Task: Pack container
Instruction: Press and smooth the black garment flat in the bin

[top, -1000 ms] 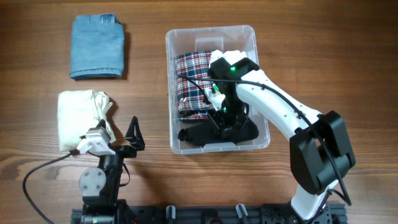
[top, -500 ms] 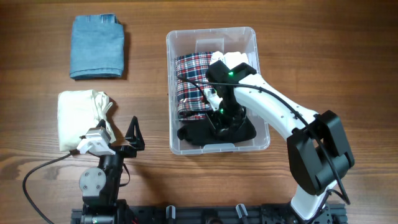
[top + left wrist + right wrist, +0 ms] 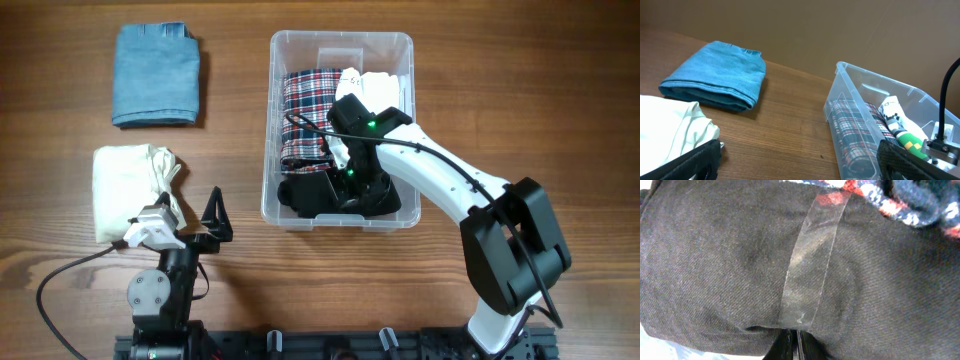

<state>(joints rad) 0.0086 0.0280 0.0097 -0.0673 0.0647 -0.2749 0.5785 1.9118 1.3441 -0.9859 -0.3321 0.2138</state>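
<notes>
The container (image 3: 340, 37) is a clear plastic bin in the middle of the table, also seen at the right of the left wrist view (image 3: 875, 82). It holds a folded plaid cloth (image 3: 305, 110), a white item (image 3: 385, 85) and a black garment (image 3: 310, 197) at its near end. My right gripper (image 3: 352, 183) reaches down into the bin, shut, with its tips pressed into the black garment (image 3: 730, 255); the right gripper (image 3: 794, 347) shows its fingers closed together. My left gripper (image 3: 190, 210) stands open near the table's front left, beside a cream cloth (image 3: 130, 185), holding nothing.
A folded blue denim piece (image 3: 157, 75) lies at the far left of the table. The cream cloth (image 3: 665, 130) sits just left of the left gripper (image 3: 800, 167). Bare wood separates the left gripper from the bin. A clear strip (image 3: 812, 265) crosses the black garment.
The bin has slid away from the front edge and slightly left, with the right gripper inside it. The black garment has moved along with the bin, staying at its near end. The left arm has not moved.
</notes>
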